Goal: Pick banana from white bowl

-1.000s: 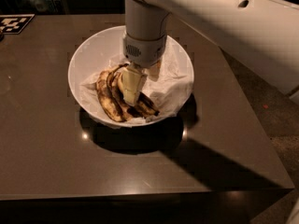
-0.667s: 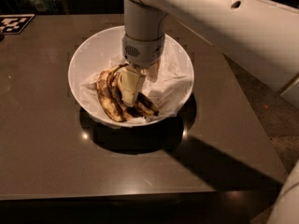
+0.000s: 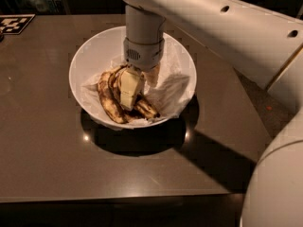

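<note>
**Hardly anything shifts: gripper sits low in the bowl over the banana**

Very little moves between the earlier views and this one. The gripper (image 3: pixel 135 91) stands in almost the same spot, perhaps a touch lower and more to the left. A thick pale section of the arm (image 3: pixel 279 183) now fills the near right corner of the view, where earlier only a sliver showed. The white bowl (image 3: pixel 85 56) does not shift. It rests on the dark worktop (image 3: pixel 47 150), nearer the far edge than the near one. The banana (image 3: pixel 108 103), brown and heavily spotted, lies inside it as before, on crumpled white paper (image 3: pixel 175 89) that lines the bowl.

We see the gripper pointing straight down into the bowl, its pale tip lying right against the banana's upper side. The jaws are spread, not yet pinching the fruit.

We judge that the reach is finished and the grasp itself is at hand. The banana is not lifted yet, so the task is roughly half done. The fruit looks soft and overripe, so a hard squeeze could crush it. The paper may also cling and come up with it.
</note>
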Action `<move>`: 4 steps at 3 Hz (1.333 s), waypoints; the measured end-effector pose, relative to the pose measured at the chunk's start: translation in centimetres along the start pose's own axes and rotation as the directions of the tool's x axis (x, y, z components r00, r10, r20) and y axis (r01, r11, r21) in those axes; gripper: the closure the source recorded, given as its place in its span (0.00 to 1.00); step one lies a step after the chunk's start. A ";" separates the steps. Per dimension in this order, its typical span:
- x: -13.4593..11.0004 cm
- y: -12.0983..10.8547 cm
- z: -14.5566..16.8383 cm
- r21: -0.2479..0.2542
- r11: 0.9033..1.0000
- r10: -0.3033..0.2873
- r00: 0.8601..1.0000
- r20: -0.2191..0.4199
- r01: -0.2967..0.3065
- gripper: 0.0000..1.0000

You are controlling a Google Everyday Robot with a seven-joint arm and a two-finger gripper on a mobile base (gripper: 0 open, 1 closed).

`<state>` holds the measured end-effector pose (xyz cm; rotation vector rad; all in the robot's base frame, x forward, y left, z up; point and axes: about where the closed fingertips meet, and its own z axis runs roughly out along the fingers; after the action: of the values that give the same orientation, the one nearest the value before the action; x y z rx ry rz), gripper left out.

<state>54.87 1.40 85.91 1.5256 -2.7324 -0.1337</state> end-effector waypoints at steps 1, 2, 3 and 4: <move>-0.1 -0.2 0.3 -0.014 1.000 0.003 1.000 -0.003 -0.003 0.54; -0.1 -0.2 0.3 -0.014 1.000 0.004 1.000 -0.003 -0.004 0.77; -0.1 -0.2 0.3 -0.013 1.000 0.004 1.000 -0.003 -0.004 0.99; -0.2 -0.2 0.1 -0.011 1.000 0.003 1.000 0.001 -0.003 1.00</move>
<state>55.13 1.45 85.84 1.5194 -2.7296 -0.1496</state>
